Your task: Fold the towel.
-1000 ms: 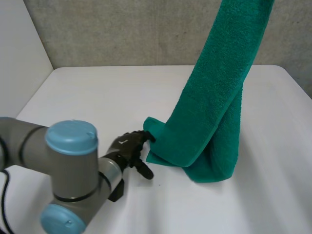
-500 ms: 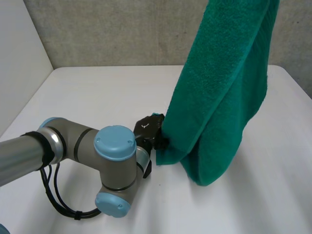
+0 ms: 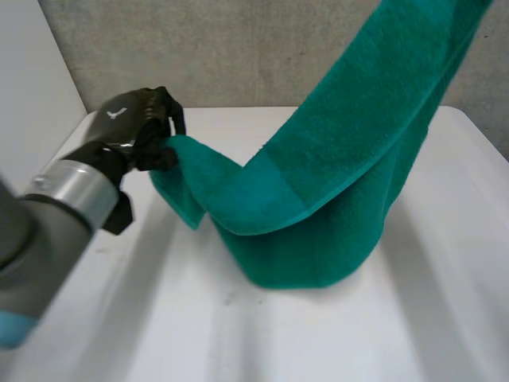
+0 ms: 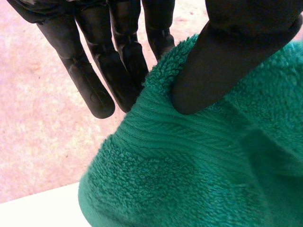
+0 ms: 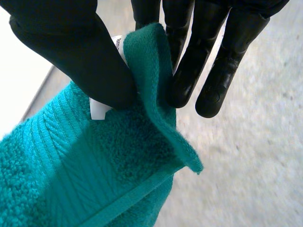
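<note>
So, towel (image 3: 334, 183): teal, hanging between 2 gripped corners, its middle sagging in a loop whose lowest part looks to rest on the surface (image 3: 445, 318).
Left hand (image 3: 135, 127): thumb pressing 1 corner against the fingers, up off the surface.
Right hand (image 5: 71, 47): thumb and fingers pinching another corner, beside a white tag (image 5: 97, 109).
Done: both corners gripped, towel raised.
To do: by my reading, nearly everything, since no fold is laid flat yet.

lighting bright, diffuse, overhead. the towel (image 3: 318, 199) throws soft pale shadows on the white table (image 3: 445, 334). slight sheen on the back of the left hand (image 3: 127, 127).
</note>
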Controlling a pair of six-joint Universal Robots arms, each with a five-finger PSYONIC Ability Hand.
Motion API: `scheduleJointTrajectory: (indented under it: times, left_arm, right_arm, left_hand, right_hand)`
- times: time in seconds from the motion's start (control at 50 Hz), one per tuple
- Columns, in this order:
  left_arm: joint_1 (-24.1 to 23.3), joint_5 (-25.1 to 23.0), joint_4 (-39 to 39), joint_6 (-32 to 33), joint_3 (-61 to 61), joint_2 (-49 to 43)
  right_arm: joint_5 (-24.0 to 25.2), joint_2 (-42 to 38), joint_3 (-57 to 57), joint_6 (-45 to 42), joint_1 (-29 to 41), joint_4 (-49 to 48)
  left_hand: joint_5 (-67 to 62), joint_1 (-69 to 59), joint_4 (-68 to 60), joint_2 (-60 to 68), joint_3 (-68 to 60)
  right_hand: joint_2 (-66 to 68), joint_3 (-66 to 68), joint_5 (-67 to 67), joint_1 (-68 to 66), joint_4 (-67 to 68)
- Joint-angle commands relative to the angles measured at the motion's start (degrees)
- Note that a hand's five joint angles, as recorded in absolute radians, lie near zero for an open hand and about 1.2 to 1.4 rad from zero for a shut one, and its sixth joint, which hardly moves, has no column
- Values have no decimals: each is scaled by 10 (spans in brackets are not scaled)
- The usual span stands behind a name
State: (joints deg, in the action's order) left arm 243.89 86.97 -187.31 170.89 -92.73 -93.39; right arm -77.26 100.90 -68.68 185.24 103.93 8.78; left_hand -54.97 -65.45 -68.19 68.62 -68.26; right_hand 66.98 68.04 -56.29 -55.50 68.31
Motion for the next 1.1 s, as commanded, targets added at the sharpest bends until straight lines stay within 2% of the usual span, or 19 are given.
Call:
scheduleJointTrajectory:
  times: [0.02,0.12,0.2,0.26,0.3,0.34,0.38,0.54,0.56,0.6,0.66,0.68,0.7,0.74,0.92,1.02,1.1]
  left_arm:
    - [84,-110,146,71,-18,95]
    - [103,-131,164,73,-21,71]
    - [103,-130,165,83,-6,-35]
    - [102,-127,169,106,16,-104]
    - [100,-123,169,145,60,-195]
    - [100,-121,169,154,73,-216]
    - [99,-104,167,168,134,-291]
    - [98,-51,140,175,244,-405]
    - [98,-48,131,175,247,-408]
    - [95,-45,103,176,248,-409]
    - [91,-42,83,178,241,-403]
    - [87,-43,78,178,230,-390]
    - [85,-44,78,178,223,-379]
    - [81,-43,78,178,208,-356]
    - [55,-40,75,175,100,-210]
    - [47,-31,76,171,60,-175]
    - [19,-8,78,169,34,-168]
  right_arm:
    - [96,-31,-65,-81,-97,41]
    - [115,-104,-101,-141,-105,77]
    - [107,-171,-105,-211,-90,100]
    - [84,-244,-95,-238,-68,100]
    - [52,-291,-74,-233,-50,97]
    - [29,-321,-58,-231,-34,94]
    - [0,-366,-28,-229,-8,79]
    - [-60,-492,40,-216,16,-2]
    - [-62,-499,44,-212,16,-6]
    - [-68,-511,56,-201,16,-15]
    - [-69,-512,62,-186,15,-17]
    - [-69,-512,61,-183,15,-17]
    - [-69,-512,59,-181,15,-17]
    - [-69,-502,49,-178,16,-20]
    - [-44,-377,-35,-218,13,-45]
    - [-4,-337,-100,-313,15,-50]
    - [2,-338,-130,-389,15,-50]
  left_hand:
    - [-150,-145,-118,114,-117]
    - [-150,-145,-118,114,-117]
    - [-150,-145,-118,114,-117]
    - [-150,-145,-118,114,-117]
    - [-150,-145,-118,114,-117]
    - [-150,-145,-118,114,-117]
    - [-150,-145,-118,114,-117]
    - [-150,-145,-118,114,-117]
    - [-150,-145,-118,114,-117]
    - [-20,-15,12,-16,13]
    - [83,88,115,-119,116]
    - [225,230,257,-261,258]
    - [303,308,335,-339,336]
    - [394,399,426,-431,427]
    - [460,465,492,-497,493]
    - [457,462,489,-493,490]
    - [458,463,491,-495,491]
  right_hand:
    - [130,120,-137,-245,117]
    - [130,120,-137,-245,117]
    - [130,120,-137,-245,117]
    - [130,120,-137,-245,117]
    - [130,120,-137,-245,117]
    - [130,120,-137,-245,117]
    - [130,120,-137,-245,117]
    - [130,120,-137,-245,117]
    - [130,120,-137,-245,117]
    - [-161,-171,154,46,-174]
    - [-435,-446,428,320,-448]
    - [-464,-475,458,350,-478]
    - [-486,-497,479,372,-500]
    - [-525,-536,518,410,-538]
    - [-503,-514,497,389,-517]
    - [-493,-504,486,379,-507]
    - [-447,-457,440,332,-460]
